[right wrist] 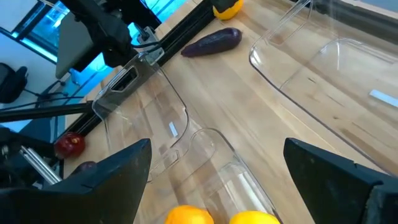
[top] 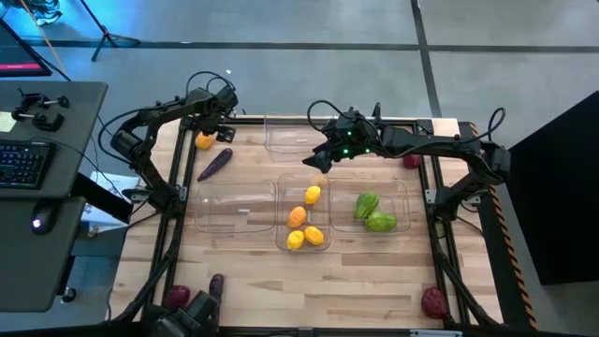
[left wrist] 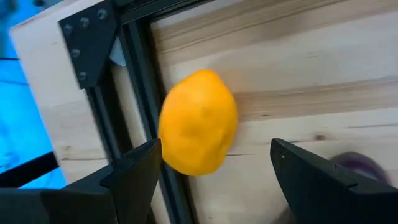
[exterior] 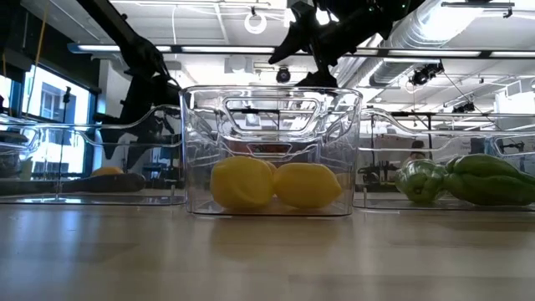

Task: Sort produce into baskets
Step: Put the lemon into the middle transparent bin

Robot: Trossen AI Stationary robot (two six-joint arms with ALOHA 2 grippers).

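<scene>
An orange fruit (top: 204,141) lies on the table at the far left, against the black frame rail; it also shows in the left wrist view (left wrist: 199,121). My left gripper (top: 209,126) hangs open just above it (left wrist: 214,180), a finger on either side, touching nothing that I can see. A purple eggplant (top: 215,164) lies beside it. My right gripper (top: 316,161) is open and empty (right wrist: 217,186) above the far end of the middle bin (top: 304,183). That bin holds lemons (top: 313,195) and an orange one (top: 297,216). The right bin (top: 404,201) holds two green ones (top: 367,204).
The left bin (top: 234,204) and the far bin (top: 295,136) hold nothing. Dark red pieces lie at the far right (top: 412,161), near right (top: 432,301) and near left (top: 178,297), the last beside a second eggplant (top: 217,284). A desk with a keyboard (top: 23,164) stands to the left.
</scene>
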